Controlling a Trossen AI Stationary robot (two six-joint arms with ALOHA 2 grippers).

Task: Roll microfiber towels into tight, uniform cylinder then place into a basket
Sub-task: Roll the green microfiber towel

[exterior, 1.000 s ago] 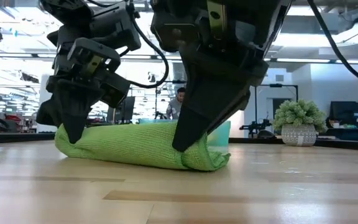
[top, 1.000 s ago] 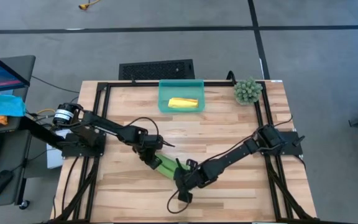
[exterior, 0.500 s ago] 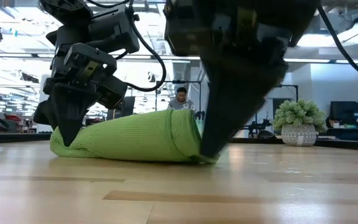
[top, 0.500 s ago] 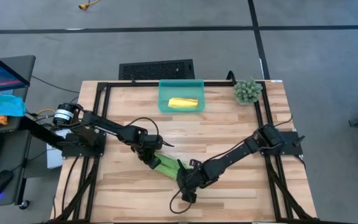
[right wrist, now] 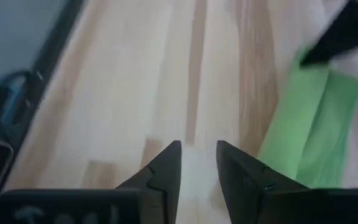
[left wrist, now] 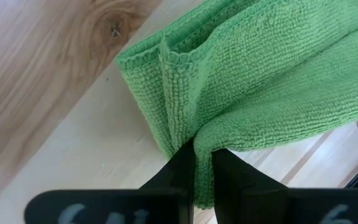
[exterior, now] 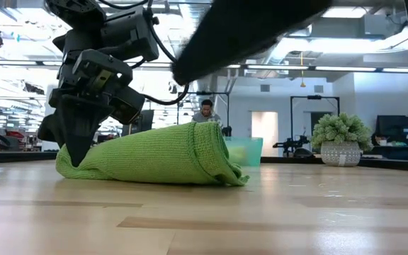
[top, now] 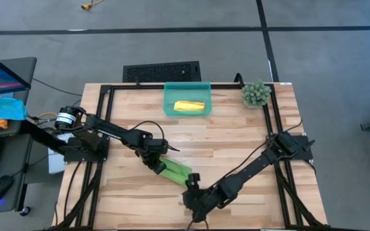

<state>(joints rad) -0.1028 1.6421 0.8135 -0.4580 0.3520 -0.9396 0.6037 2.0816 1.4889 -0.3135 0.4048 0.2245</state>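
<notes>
Mid-table (top: pixel 236 138), left gripper (top: pixel 155 163) pinches the green towel (top: pixel 175 171); right gripper (top: pixel 193 200), empty and parted at bottom-centre, must regrip to finish rolling.

a: can you see where the left tool (left wrist: pixel 202 163) bites the rolled lime green microfiber towel (left wrist: pixel 266 87)?
b: yes, the cloth is pinched between its tips.
a: and the right tool (right wrist: pixel 197 163)?
b: blurred; the low view cuts it off.
</notes>
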